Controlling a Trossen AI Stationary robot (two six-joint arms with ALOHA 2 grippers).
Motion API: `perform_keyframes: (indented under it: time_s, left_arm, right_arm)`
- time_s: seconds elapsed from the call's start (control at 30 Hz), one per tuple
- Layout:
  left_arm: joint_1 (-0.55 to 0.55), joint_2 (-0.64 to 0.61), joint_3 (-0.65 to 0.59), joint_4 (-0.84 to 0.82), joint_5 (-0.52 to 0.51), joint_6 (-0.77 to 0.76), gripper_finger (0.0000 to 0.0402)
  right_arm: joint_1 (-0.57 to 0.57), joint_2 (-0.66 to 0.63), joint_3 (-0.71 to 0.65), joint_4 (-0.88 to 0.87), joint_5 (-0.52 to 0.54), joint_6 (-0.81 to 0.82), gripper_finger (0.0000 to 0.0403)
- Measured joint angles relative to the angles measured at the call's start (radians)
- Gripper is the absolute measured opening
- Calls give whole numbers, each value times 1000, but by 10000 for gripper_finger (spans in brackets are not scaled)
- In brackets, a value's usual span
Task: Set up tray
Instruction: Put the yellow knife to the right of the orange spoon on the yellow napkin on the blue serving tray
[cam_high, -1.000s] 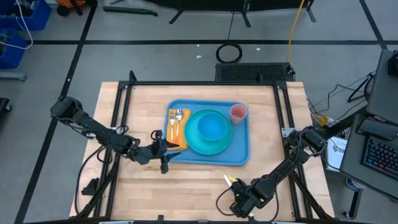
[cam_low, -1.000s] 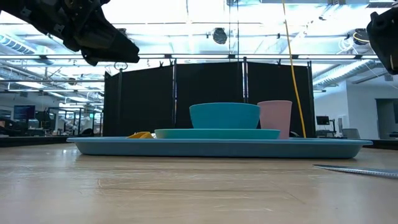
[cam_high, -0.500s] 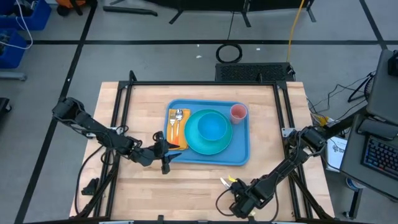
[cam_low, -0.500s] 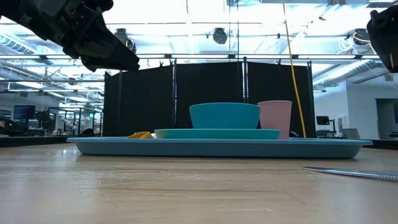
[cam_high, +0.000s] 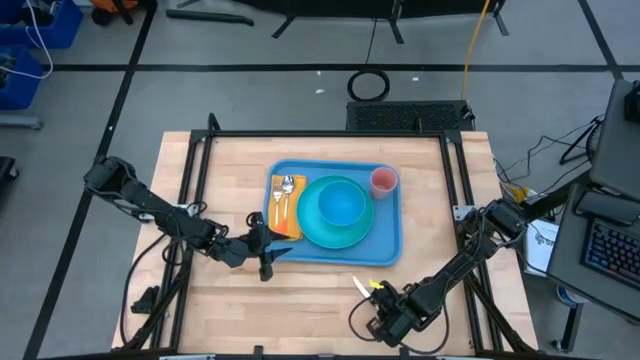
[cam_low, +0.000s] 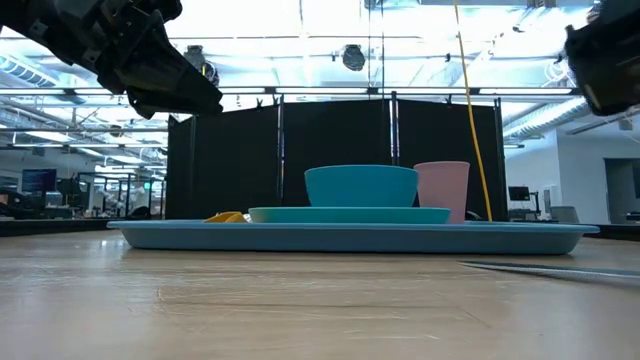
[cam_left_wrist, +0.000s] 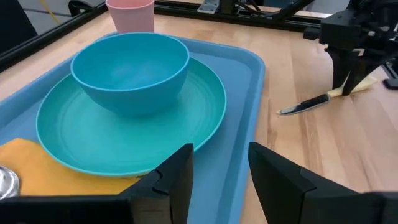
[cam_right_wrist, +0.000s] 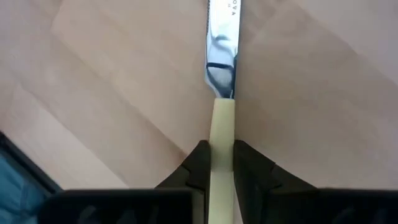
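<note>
The light-blue tray (cam_high: 385, 245) lies mid-table. On it are a teal plate (cam_high: 318, 228) with a teal bowl (cam_high: 341, 205), a pink cup (cam_high: 384, 181), and a yellow napkin (cam_high: 281, 212) bearing a fork and spoon. My left gripper (cam_high: 267, 254) hovers open at the tray's near left corner, above the rim (cam_left_wrist: 252, 93). Near the table's front edge, right of centre, my right gripper (cam_high: 379, 296) is shut on a knife (cam_high: 359, 286) with a pale yellow handle and steel blade (cam_right_wrist: 222, 37). My right gripper pinches the knife's pale handle (cam_right_wrist: 222, 124) between its two fingers, partway along the handle. The fingers come steeply from above, and the knife runs on ahead of them. The blade (cam_left_wrist: 303, 106) slants down to the wood; whether its tip touches the table I cannot tell.
A black frame rail (cam_high: 330, 133) runs along the table's far side, with side rails (cam_high: 462, 180) on either flank. Bare wood (cam_high: 300, 305) lies between the tray and the near edge. Cables and a desk stand off the table at the right.
My right gripper has risen a little and tipped, and it has shifted toward the table's left with the knife. The blade has swung toward the tray's near edge. My left arm has kept still.
</note>
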Motion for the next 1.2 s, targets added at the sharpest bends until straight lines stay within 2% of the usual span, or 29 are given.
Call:
perform_keyframes:
  time_s: [0.17, 0.43, 0.7, 0.97, 1.2]
  left_arm:
    - [0, 0, 0, -8, 16, -44, 159]
    - [0, 0, 0, -19, 52, -55, 159]
    - [0, 0, 0, -18, 52, -51, 159]
    - [0, 0, 0, -17, 53, -35, 159]
    - [-30, 0, 0, -6, 53, 6, 159]
  right_arm:
    - [-10, -3, -1, 17, 11, -9, 34]
    - [-11, -11, -2, 58, -33, -16, 34]
    - [-13, -48, -1, 83, -8, -32, 34]
    - [-12, -104, 1, 124, 120, -73, 34]
    - [-23, -125, 2, 183, 348, -209, 34]
